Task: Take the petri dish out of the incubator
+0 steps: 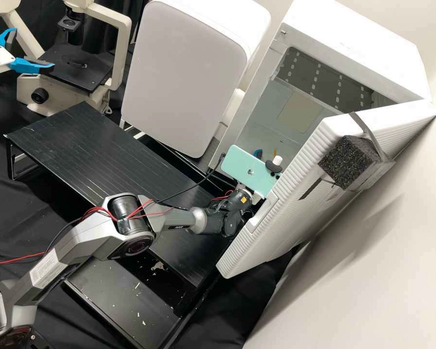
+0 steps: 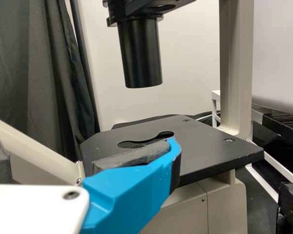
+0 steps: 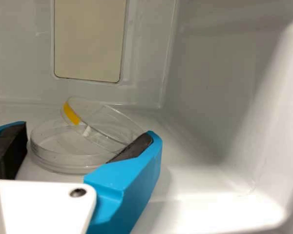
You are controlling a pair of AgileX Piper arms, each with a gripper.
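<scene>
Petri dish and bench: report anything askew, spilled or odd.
In the incubator, a clear round piece with a yellow strip sits tilted over the flat petri dish, not level. Pale flecks dot the low black platform, like scraps or chipped paint.

No words or numbers come through clearly to me, though there are marks about. The mint-green, flat phone [image 1: 237,165] has a small dark emblem [image 1: 250,172] on its back. On the right arm, the jointed dark grey one [image 1: 89,240], I see a white rectangular label [image 1: 47,267] covered in tiny lines of print, some pale lettering [image 1: 176,227] on a black patch further along, and a little yellow sticker [image 1: 243,199] close to the wrist.
</scene>
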